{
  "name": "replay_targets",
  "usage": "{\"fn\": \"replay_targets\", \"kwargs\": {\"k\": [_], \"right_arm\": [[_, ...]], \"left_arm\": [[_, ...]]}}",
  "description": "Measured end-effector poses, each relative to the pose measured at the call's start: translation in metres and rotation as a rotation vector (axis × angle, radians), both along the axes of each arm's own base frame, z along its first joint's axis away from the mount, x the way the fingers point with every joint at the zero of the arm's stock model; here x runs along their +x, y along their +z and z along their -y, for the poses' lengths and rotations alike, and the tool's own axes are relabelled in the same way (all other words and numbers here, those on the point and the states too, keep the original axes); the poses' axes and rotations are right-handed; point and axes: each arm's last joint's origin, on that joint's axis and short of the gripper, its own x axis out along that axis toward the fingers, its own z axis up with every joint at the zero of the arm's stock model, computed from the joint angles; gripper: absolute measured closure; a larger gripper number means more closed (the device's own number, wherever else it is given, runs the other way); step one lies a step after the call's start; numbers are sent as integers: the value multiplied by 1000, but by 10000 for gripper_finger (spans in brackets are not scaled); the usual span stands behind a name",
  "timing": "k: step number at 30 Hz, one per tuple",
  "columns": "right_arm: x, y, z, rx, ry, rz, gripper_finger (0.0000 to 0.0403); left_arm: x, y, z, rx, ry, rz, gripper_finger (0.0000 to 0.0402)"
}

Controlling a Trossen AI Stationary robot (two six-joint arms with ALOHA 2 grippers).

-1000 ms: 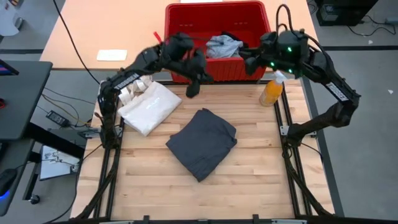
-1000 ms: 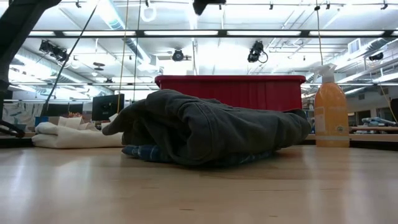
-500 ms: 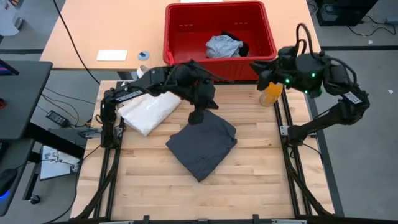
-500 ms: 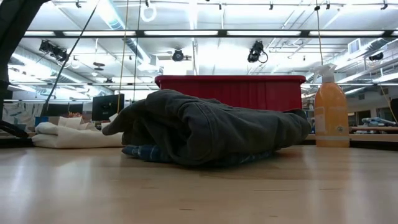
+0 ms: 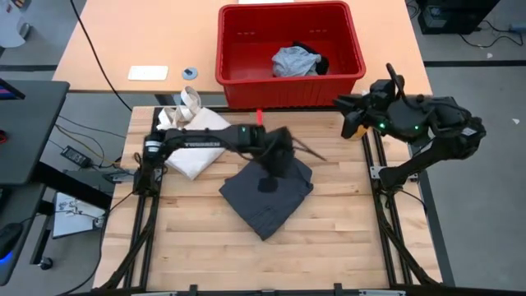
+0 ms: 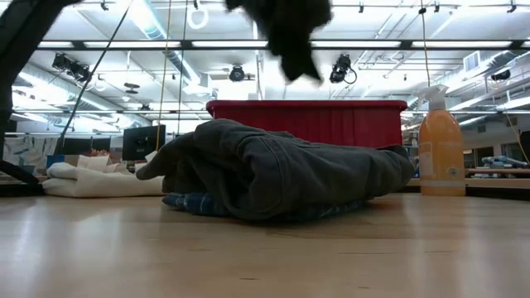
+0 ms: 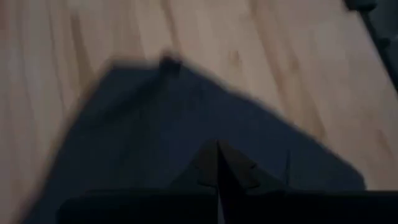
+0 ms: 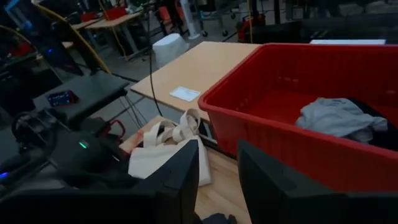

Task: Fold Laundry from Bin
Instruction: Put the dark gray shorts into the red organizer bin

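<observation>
Bare wooden table (image 5: 329, 238) lies open near and right of the folded charcoal garment (image 5: 267, 193); tote bag (image 5: 196, 140) blocks left, red bin (image 5: 289, 45) far.

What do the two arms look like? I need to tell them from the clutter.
Both arms are dark, jointed links. The left arm carries white lettering and a small green light. The right arm shows green lights and a black cable loop. The right gripper has two flat, dark fingers.

The left gripper (image 5: 267, 182) is smeared by motion over the charcoal garment (image 5: 267, 197). A black piece (image 5: 316, 62) is largely hidden behind the light grey piece (image 5: 293, 60) in the bin (image 5: 238, 78).
</observation>
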Motion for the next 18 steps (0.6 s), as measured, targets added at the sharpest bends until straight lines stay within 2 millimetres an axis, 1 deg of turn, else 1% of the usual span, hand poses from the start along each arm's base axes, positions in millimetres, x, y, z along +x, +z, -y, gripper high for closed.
{"fn": "replay_targets", "kwargs": {"k": [2, 4, 6, 9, 12, 15, 17, 18], "right_arm": [[-3, 0, -2, 10, -4, 6, 286], [-5, -1, -4, 38, 4, 19, 286], [-3, -4, -6, 72, 47, 3, 286], [7, -14, -10, 109, 118, -95, 286], [20, -31, -13, 181, 134, -229, 286], [33, -47, -12, 304, 166, -346, 285], [45, -58, -12, 383, 218, -405, 285], [50, -65, -13, 416, 250, -435, 285]], "left_arm": [[-19, -16, 1, -32, 46, -18, 400], [-46, -18, 4, -58, 82, 17, 400], [-70, -17, 9, -66, 122, 74, 400], [-106, -20, 20, -37, 204, 146, 400], [-135, -25, 30, -58, 275, 232, 400], [-156, -48, 39, -128, 320, 209, 393], [-167, -68, 43, -181, 378, 137, 385], [-171, -75, 44, -207, 411, 116, 380]]}}
